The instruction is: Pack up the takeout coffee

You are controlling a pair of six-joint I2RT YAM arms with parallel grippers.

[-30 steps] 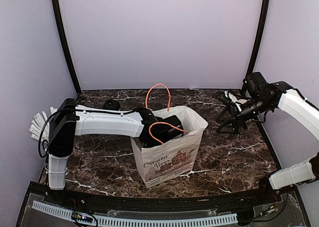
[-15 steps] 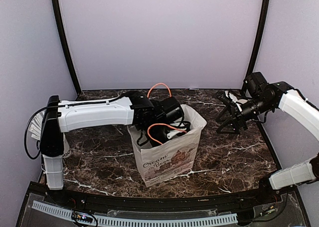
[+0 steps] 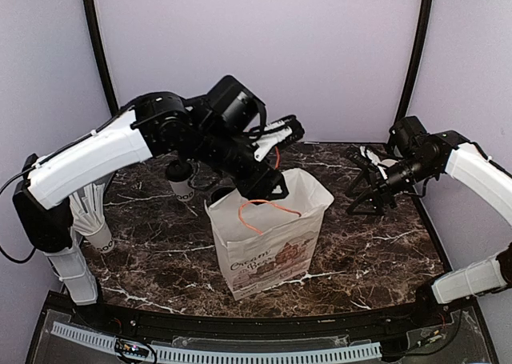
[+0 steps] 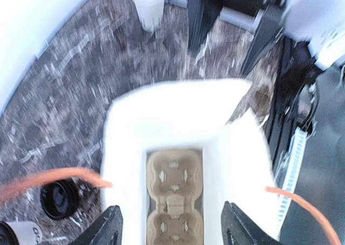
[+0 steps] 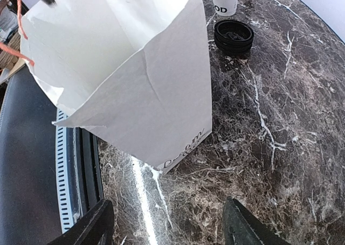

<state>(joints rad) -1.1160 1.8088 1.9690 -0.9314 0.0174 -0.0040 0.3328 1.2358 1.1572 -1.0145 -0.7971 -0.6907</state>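
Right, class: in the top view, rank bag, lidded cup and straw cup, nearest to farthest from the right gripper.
From the right gripper:
1. Bag, centre, to its left.
2. Lidded cup, beyond the bag's back-left corner.
3. Straw cup, far left.

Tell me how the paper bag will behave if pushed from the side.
The paper bag probably slides or tips: it stands tall with thin walls. Its creased side likely buckles inward. The cardboard carrier inside may steady its base slightly.

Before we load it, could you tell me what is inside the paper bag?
A brown pulp cup carrier lies at the bottom of the paper bag, no cup seen in it. The bag's walls surround it.
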